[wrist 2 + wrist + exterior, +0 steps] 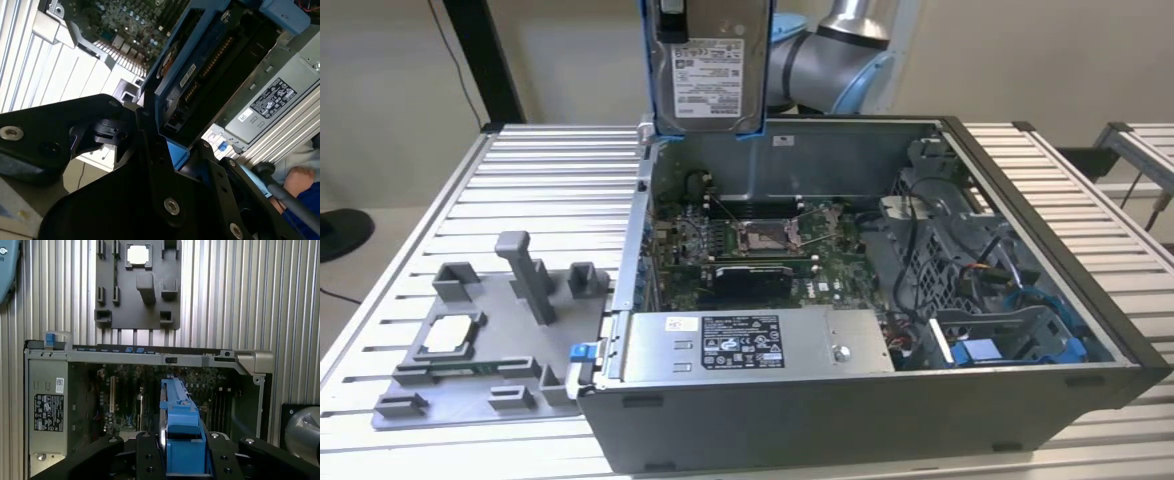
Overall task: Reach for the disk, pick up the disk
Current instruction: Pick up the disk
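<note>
The disk (707,75), a silver-grey drive with a white label in a blue bracket, hangs upright in the air above the back left corner of the open computer case (854,420). My gripper (181,450) is shut on it. Its black fingers (145,445) press on both sides of the blue bracket (180,425), seen edge-on in the first wrist view. The second wrist view shows the disk's (200,75) dark connector end between the fingers (150,150). The disk touches nothing below it.
Inside the case lie the motherboard (754,240), a long grey metal box (747,345) with a white sticker, and cables at the exterior view's right. A grey fixture plate (467,370) holding a small square chip (447,333) rests on the slatted table (547,180). A person's hand (300,180) is nearby.
</note>
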Controlling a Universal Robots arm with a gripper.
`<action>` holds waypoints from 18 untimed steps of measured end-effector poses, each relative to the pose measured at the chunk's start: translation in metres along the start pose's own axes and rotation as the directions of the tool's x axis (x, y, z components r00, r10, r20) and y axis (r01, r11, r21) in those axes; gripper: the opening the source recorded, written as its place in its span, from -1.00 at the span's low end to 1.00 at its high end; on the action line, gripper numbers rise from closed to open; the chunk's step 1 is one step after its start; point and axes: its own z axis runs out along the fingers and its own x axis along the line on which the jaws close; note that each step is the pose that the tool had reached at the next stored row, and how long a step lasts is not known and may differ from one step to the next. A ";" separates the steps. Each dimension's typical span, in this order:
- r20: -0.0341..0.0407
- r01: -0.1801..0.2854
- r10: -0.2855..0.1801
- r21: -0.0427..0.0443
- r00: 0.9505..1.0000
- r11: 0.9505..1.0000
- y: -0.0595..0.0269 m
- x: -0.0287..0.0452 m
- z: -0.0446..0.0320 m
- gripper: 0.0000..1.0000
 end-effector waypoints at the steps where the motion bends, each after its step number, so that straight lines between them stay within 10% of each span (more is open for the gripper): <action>1: 0.000 0.000 0.000 0.000 1.000 1.000 -0.0021 0.0000 -0.0001 -1.00; 18: 0.000 0.000 0.000 0.000 1.000 1.000 -0.0385 0.0004 -0.0007 -1.00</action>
